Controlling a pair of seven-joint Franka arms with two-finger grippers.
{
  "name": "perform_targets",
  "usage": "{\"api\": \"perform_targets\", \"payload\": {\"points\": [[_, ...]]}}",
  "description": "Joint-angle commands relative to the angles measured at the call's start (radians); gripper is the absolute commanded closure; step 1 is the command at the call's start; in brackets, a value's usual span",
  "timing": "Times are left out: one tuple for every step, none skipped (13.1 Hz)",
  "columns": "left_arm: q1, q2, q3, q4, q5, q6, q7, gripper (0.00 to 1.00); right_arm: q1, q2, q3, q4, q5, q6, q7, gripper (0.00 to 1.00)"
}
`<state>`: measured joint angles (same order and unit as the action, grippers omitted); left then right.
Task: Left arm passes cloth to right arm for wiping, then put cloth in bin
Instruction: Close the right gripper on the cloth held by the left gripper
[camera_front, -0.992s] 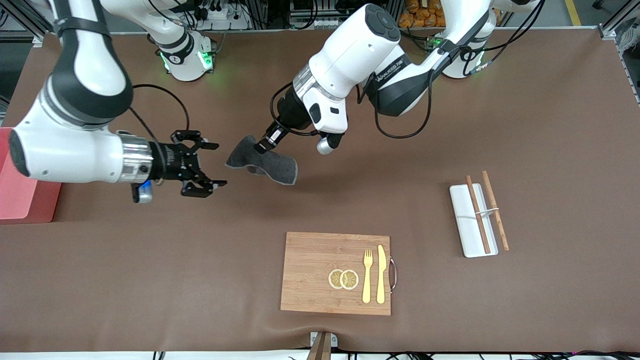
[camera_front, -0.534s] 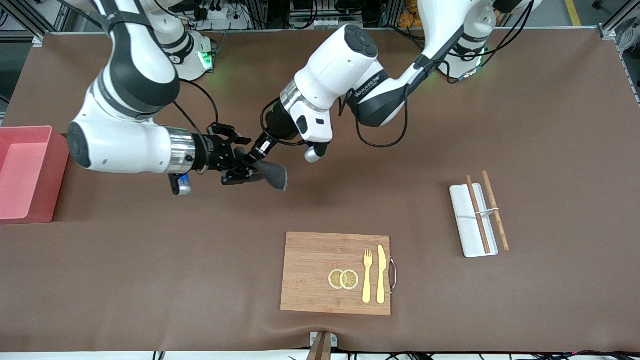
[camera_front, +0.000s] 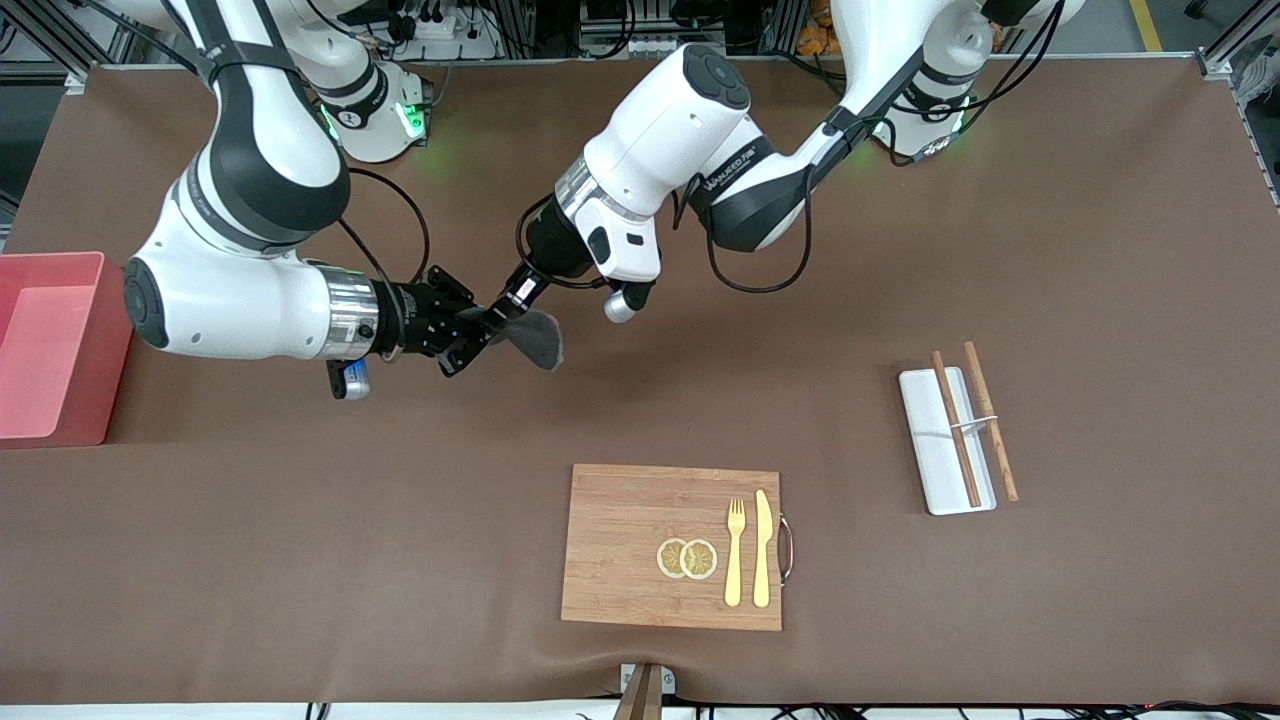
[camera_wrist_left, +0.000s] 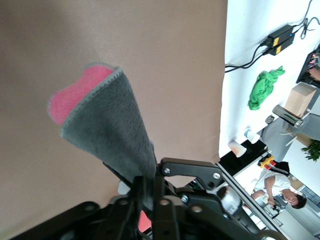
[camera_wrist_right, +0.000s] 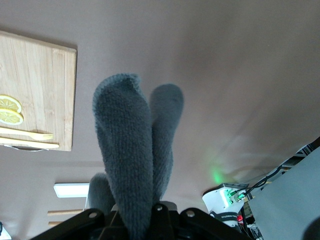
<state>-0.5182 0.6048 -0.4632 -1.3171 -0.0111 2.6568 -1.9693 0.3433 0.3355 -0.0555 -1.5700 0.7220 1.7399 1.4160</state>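
Cutting board nearest camera: two lemon slices, fork, knife on it. White tray farther than board, toward left arm's end: chopstick on it, second beside. Bin at right arm's end, inside bare. Cloth in air over desk, farther than board, both hands clamped on it: left hand, right hand. Left arm lettering unreadable.

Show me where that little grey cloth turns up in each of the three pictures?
Front view: the cloth hangs mid-air between the left gripper and the right gripper, above bare table.
Left wrist view: the cloth rises from the fingers, pink underside showing.
Right wrist view: the cloth stands folded between the fingers.
Shared landmark: the cutting board; absent from the left wrist view.
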Motion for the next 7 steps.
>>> {"api": "perform_targets", "payload": {"points": [[0.006,-0.061,0.017,0.013,0.011,-0.075,-0.008,0.00,-0.015,0.007,0.005,-0.002,-0.001,0.000,-0.067,1.00],[0.026,-0.091,0.017,0.013,0.014,-0.116,0.000,0.00,-0.006,0.008,0.003,-0.002,-0.009,0.007,-0.115,1.00],[0.053,-0.120,0.017,0.012,0.022,-0.164,0.004,0.00,-0.006,0.010,0.005,-0.004,-0.036,0.030,-0.164,1.00],[0.081,-0.153,0.015,0.010,0.026,-0.226,0.015,0.00,0.000,0.014,0.005,-0.015,-0.082,0.053,-0.219,1.00],[0.098,-0.184,0.015,0.010,0.032,-0.301,0.050,0.00,0.009,0.022,0.005,-0.033,-0.117,0.096,-0.271,1.00],[0.125,-0.218,0.015,0.007,0.040,-0.393,0.119,0.00,0.011,0.025,0.005,-0.060,-0.140,0.139,-0.335,1.00],[0.156,-0.250,0.015,0.001,0.043,-0.485,0.204,0.00,0.011,0.027,0.005,-0.086,-0.156,0.173,-0.400,1.00]]}}
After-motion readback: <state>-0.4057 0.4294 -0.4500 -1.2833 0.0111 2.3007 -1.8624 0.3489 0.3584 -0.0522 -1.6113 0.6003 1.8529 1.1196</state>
